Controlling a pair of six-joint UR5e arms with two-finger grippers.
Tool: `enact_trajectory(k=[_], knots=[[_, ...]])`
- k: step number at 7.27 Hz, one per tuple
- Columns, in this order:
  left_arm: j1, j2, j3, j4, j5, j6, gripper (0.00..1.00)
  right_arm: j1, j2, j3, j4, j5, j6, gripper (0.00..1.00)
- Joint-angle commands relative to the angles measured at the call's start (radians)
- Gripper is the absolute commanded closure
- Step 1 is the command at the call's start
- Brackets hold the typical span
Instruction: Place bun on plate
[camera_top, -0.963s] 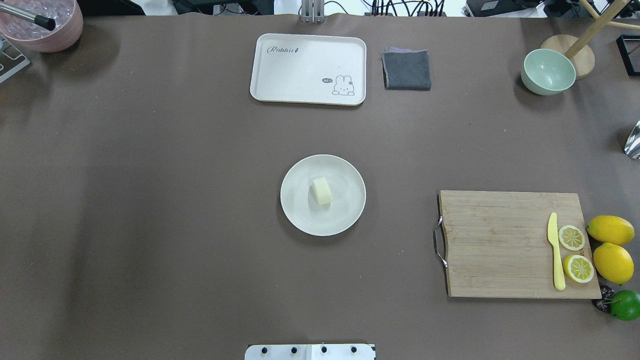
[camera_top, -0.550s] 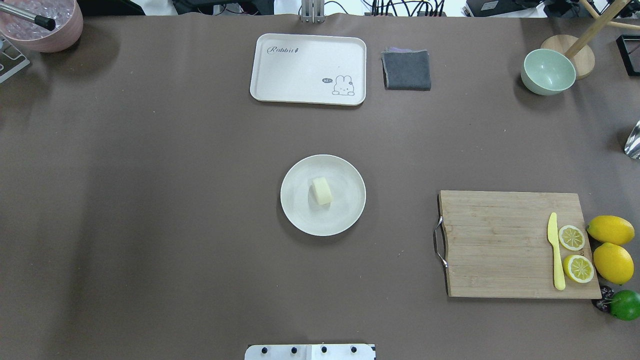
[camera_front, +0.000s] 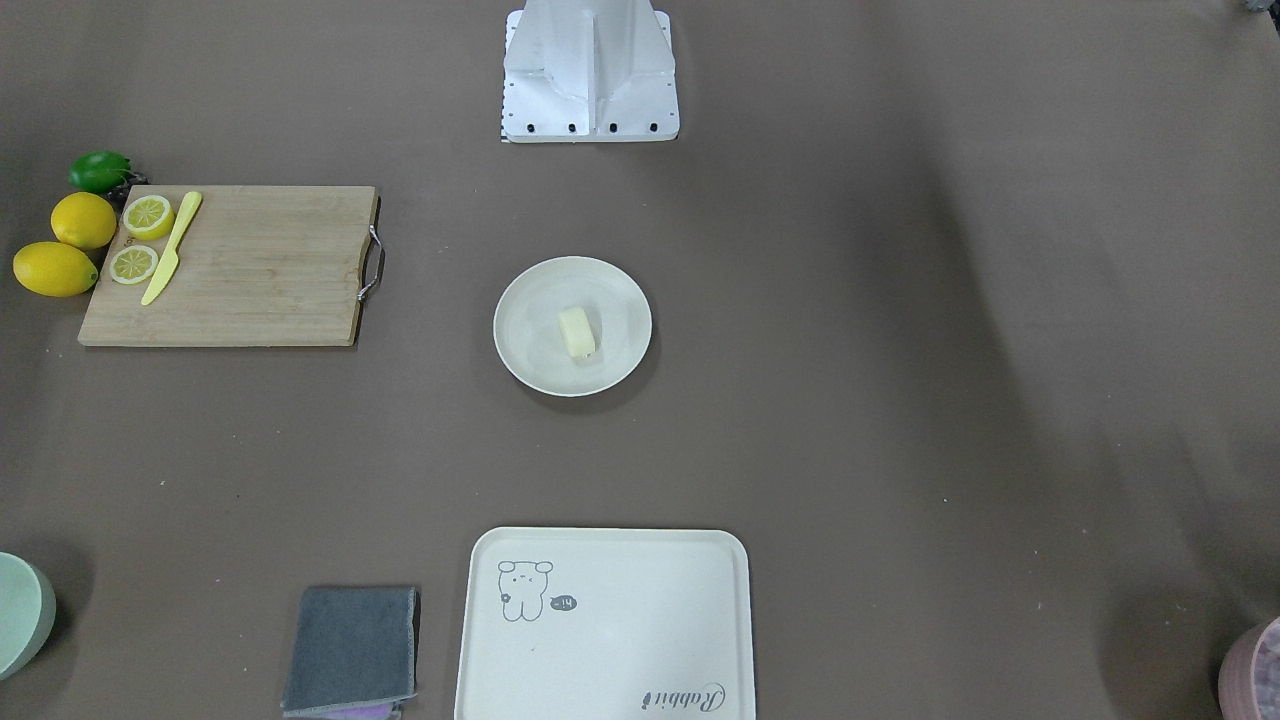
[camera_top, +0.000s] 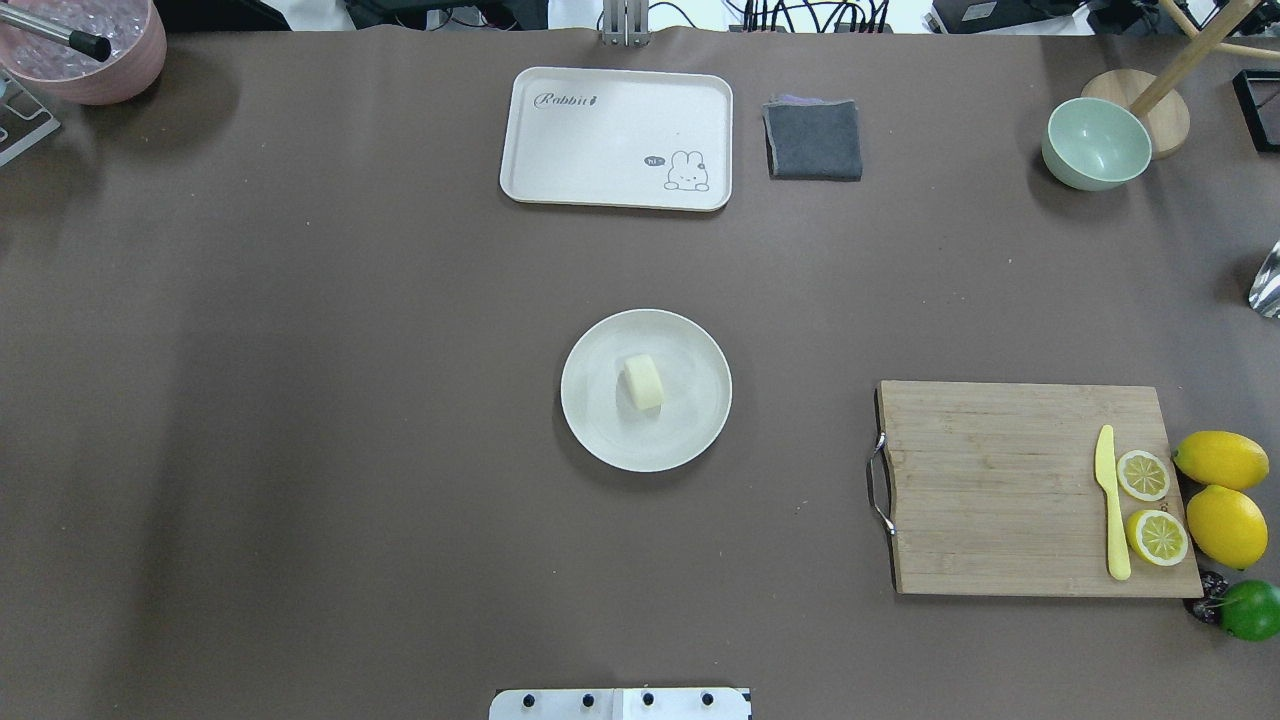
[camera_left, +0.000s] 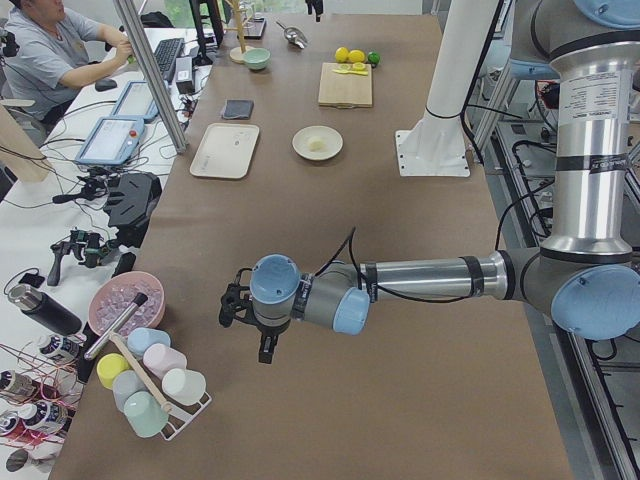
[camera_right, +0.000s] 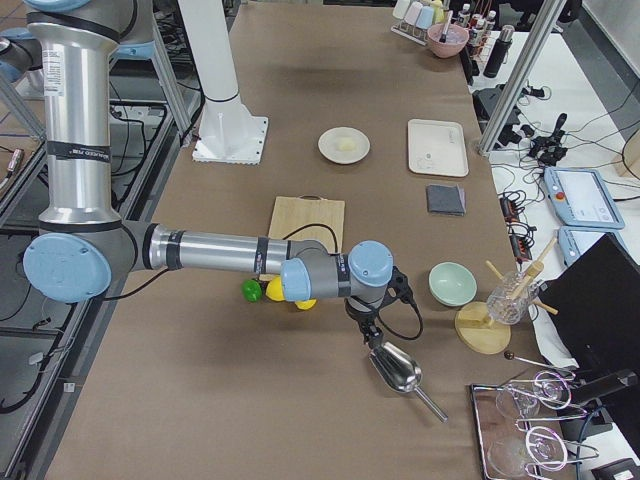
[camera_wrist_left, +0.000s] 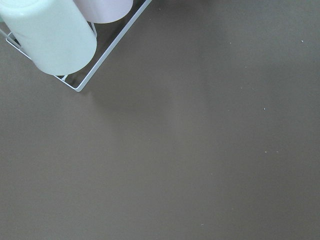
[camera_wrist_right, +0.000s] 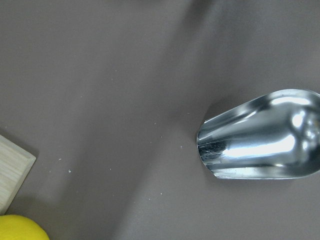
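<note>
Cream-yellow bun (camera_top: 643, 381) lies unmoved on the plate (camera_top: 600, 432) at mid-counter, so the task looks done. Left fingers (camera_left: 265, 349) and right fingers (camera_right: 367, 334) hang well away; apart or together, I cannot tell.

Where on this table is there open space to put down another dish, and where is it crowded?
Bare cloth lies between the plate and the tray, between plate and cutting board, and across the overhead view's left half. Crowded: the board's outer end, with knife, lemon halves, whole lemons.
</note>
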Motion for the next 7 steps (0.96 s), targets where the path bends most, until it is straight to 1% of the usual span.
enact_trajectory(k=[1,7], knots=[[-0.001,0.011,-0.007,-0.001,0.002,0.0,0.03,0.002,0.002,0.0,0.002,-0.027,0.003,0.0],[-0.001,0.035,-0.041,-0.011,0.005,-0.003,0.03,0.003,-0.007,0.001,0.002,-0.027,0.005,0.0]])
